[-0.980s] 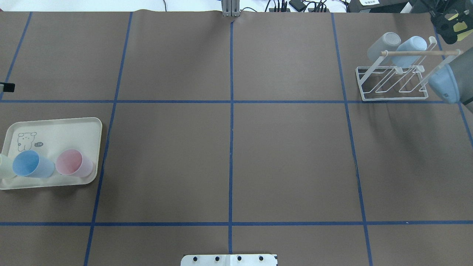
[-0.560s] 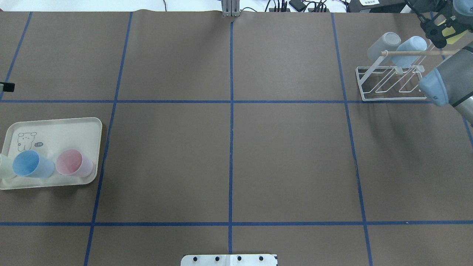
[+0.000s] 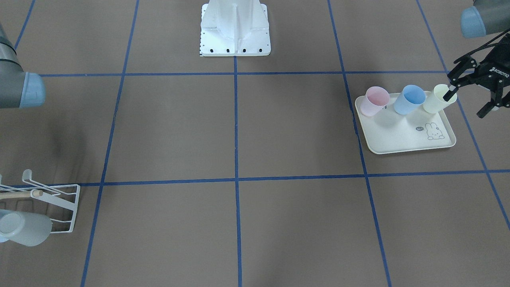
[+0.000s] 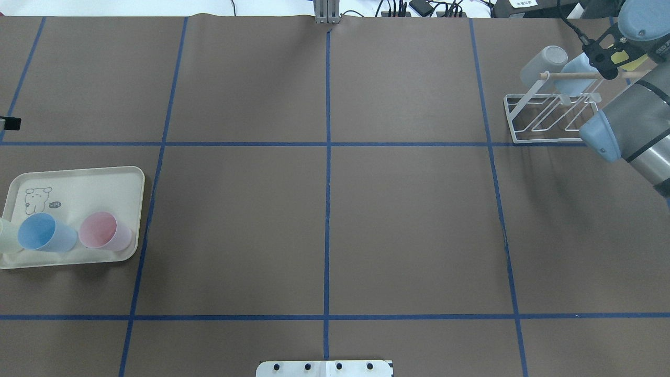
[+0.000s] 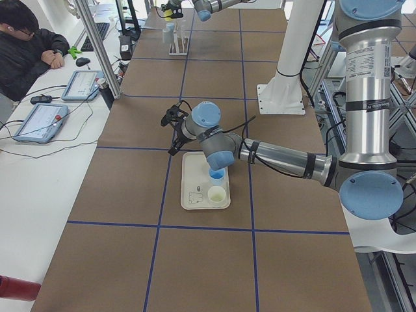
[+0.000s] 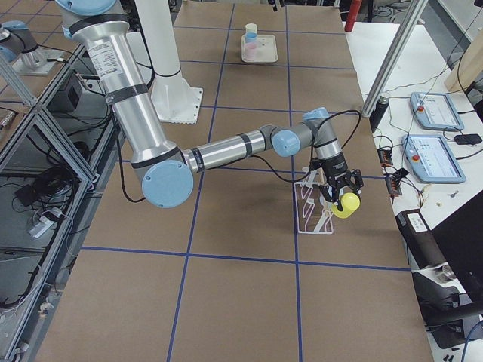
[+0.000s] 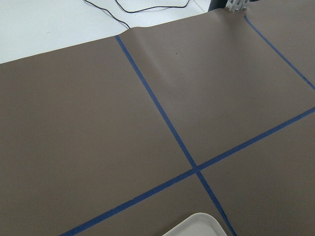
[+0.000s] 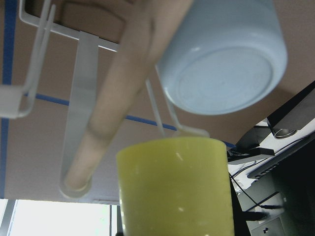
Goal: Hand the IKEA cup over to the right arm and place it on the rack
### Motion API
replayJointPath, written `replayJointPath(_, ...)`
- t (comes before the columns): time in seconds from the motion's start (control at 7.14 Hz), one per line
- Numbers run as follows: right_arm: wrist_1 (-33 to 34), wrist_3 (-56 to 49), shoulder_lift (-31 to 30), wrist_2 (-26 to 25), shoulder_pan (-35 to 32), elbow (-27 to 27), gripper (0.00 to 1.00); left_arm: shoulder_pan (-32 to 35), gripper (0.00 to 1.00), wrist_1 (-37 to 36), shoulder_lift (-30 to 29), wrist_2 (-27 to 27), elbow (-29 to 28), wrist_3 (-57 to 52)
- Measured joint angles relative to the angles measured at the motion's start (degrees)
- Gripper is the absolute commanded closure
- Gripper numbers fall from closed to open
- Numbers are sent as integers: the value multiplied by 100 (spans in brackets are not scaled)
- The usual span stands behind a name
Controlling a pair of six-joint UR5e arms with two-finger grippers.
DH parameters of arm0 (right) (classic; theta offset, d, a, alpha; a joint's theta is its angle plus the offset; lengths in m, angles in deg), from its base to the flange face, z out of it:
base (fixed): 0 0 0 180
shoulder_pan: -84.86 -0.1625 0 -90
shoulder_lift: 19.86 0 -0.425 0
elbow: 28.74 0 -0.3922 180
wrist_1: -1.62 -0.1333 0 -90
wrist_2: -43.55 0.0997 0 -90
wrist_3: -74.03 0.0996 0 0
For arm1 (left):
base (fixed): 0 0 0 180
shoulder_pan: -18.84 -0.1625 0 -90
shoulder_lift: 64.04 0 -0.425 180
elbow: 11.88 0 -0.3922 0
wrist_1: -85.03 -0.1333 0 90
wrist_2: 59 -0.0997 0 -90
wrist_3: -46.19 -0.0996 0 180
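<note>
The overhead view misses the left gripper; the front-facing one shows it at the right, beside the tray, jaws spread and empty. Far right, the right gripper clamps the yellow cup at the rack; its wrist view shows the dowel just beside.

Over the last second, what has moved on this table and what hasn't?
The right hand, holding the yellow cup, moved leftward in the overhead view, closer in to the rack by its wooden bar. The grey cup and light blue cup on it, and the tray with its three cups, stayed put.
</note>
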Motion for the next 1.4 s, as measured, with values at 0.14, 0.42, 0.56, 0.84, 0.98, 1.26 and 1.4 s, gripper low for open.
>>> replayJointPath(0.14,0,36,0,-40,30,-23,100,0,0,0,0,0,0,6)
replayJointPath(0.42,-6,64,0,-99,71,-54,100,-4,0,0,-5,0,-1,22)
replayJointPath(0.56,-8,67,0,-167,91,-67,100,-5,0,0,-7,0,-1,28)
replayJointPath(0.84,-9,79,0,-245,129,-83,100,-8,0,0,-9,0,1,35)
replayJointPath(0.98,-9,100,0,-258,151,-86,100,-10,0,0,-9,0,0,39)
replayJointPath(1.26,-7,150,-6,-264,192,-87,100,-11,0,0,-9,0,-3,41)
replayJointPath(1.4,-3,165,-7,-266,204,-87,100,-13,0,0,-9,0,-5,42)
